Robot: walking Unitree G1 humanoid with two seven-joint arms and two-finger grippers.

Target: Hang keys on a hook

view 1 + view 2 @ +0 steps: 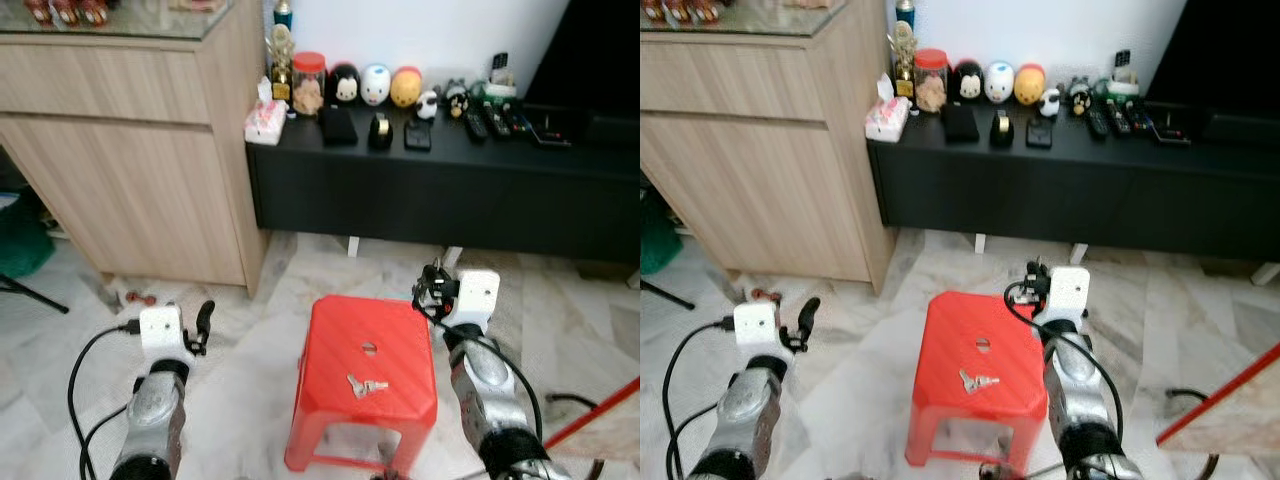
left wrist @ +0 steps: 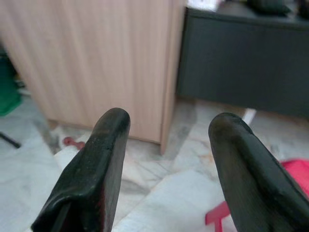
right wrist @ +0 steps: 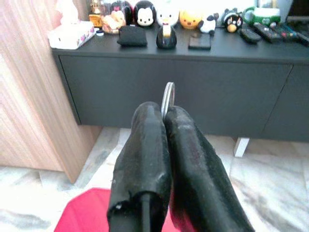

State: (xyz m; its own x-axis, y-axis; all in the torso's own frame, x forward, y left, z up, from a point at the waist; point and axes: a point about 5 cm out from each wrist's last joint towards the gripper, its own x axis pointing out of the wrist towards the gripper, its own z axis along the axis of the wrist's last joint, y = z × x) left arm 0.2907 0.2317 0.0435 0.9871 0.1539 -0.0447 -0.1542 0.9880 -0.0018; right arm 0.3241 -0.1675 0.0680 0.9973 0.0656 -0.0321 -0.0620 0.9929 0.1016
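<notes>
One key ring in right gripper; two keys on one red stool.

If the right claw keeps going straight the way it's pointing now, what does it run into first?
Probably the front of the black cabinet. The right claw, shut on a metal ring, points at its dark front panel with only bare floor between. Depth is hard to judge.

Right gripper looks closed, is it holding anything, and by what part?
Yes: the right gripper is shut on a key ring, pinching its lower edge. Loose keys lie on the red stool.
</notes>
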